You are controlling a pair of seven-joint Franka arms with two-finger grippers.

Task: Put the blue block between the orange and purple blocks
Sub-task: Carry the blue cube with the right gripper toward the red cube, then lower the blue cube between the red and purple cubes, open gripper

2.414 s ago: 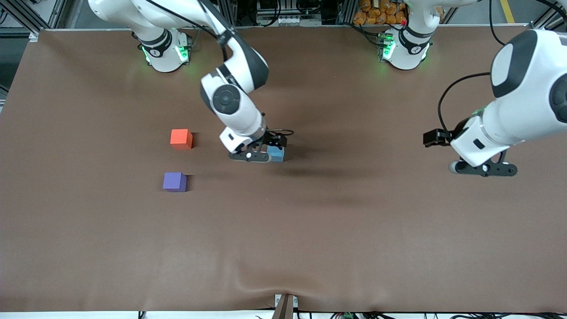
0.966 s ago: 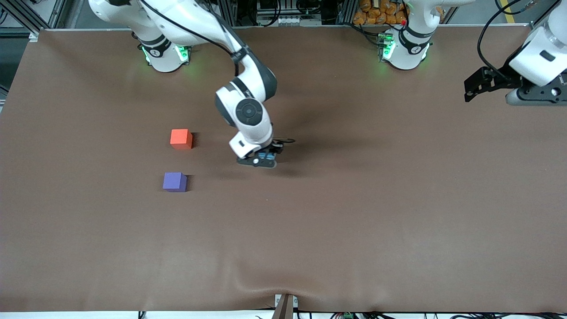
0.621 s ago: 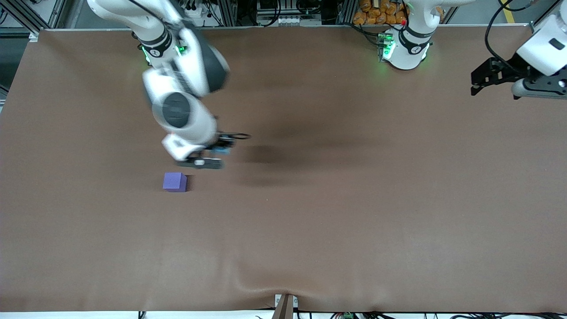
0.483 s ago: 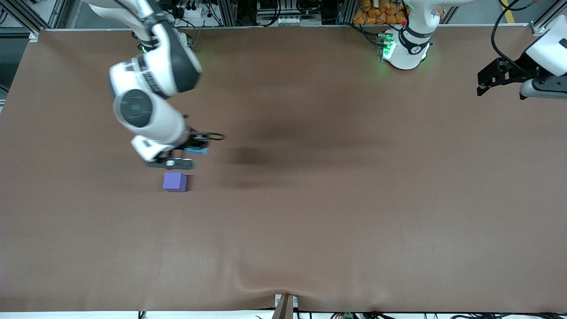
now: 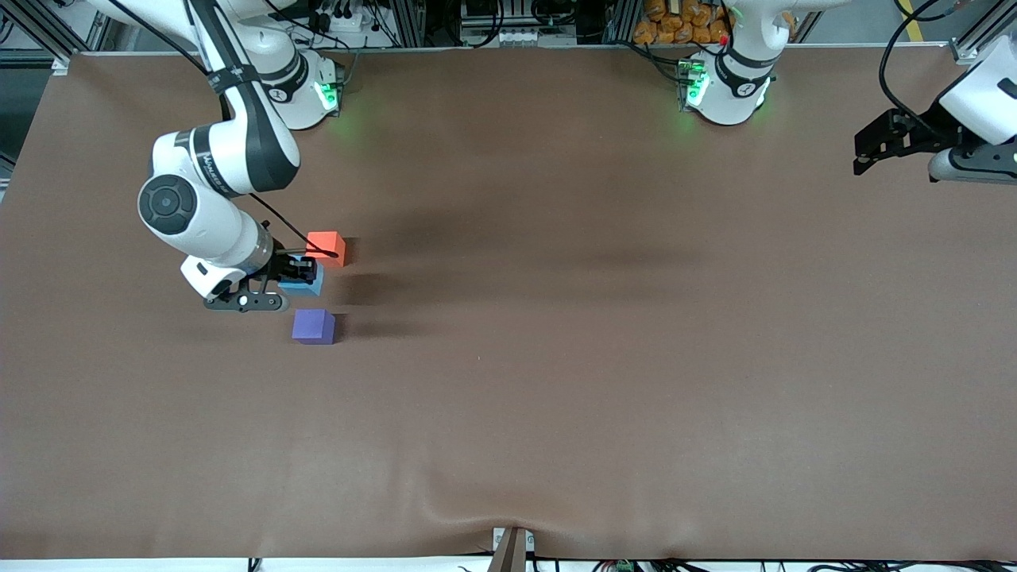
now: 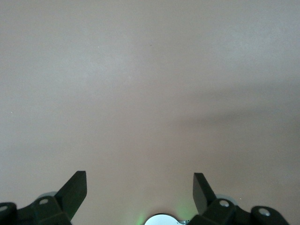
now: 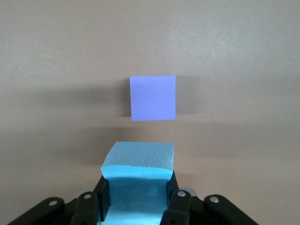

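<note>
Near the gap between orange block and purple block, right claw clamps half-hidden blue block; left claw spread, waiting.

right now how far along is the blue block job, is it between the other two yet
Nearly there. Done so far: the right gripper has the blue block clamped and brought near the gap between the orange block and the purple block. In hand: the fingers grip it; it is held clear of the table. Left: lower it into the gap, release and retreat. The left gripper waits open at its own end.
</note>
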